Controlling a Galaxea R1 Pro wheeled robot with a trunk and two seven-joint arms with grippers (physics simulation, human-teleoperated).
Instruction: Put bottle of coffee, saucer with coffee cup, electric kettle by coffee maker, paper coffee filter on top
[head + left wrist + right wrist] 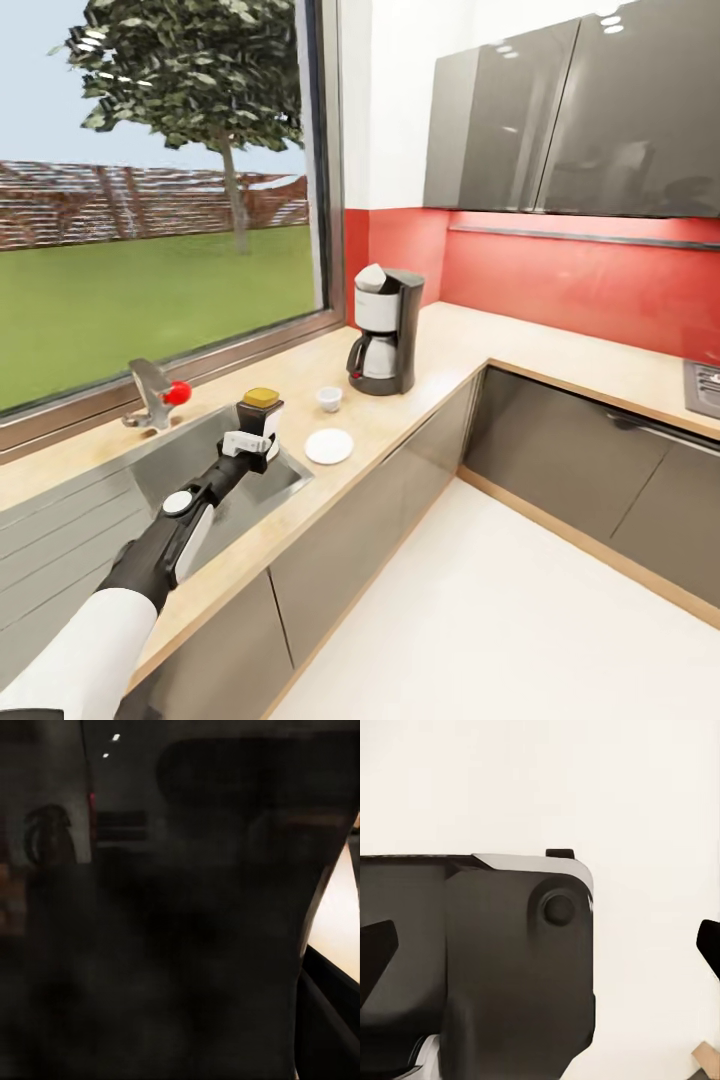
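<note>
Three task items already sit on the countertop (440, 345) by the window corner: coffee maker (385, 332), coffee cup (329, 398) and saucer (329, 446). Cup stands between maker and saucer, apart from both, so it's not on the saucer yet. A pale cone-ish thing sits on top of the maker; prob the paper filter, but too small to be sure.

Left arm reaches out over the sink (190, 460) w/ the bottle of coffee (262, 415) held up at its end. Left gripper (250, 445) fingers are clamped on the bottle's body, yellow-brown lid showing above them. Bottle is held over the sink's near corner, just short of the saucer, well apart from the maker. Left wrist view is nearly all dark, blocked by the held bottle; only a faint outline of the maker (46, 832) comes through.

Right wrist view shows dark robot housing over pale floor; can't tell whether the right fingers are open or closed.

Progress, as I judge it: maker OK, filter maybe OK, bottle off the shelf and en route. Left to do: set bottle down beside maker, cup onto saucer, saucer nearer the maker, and fetch the electric kettle.
</note>
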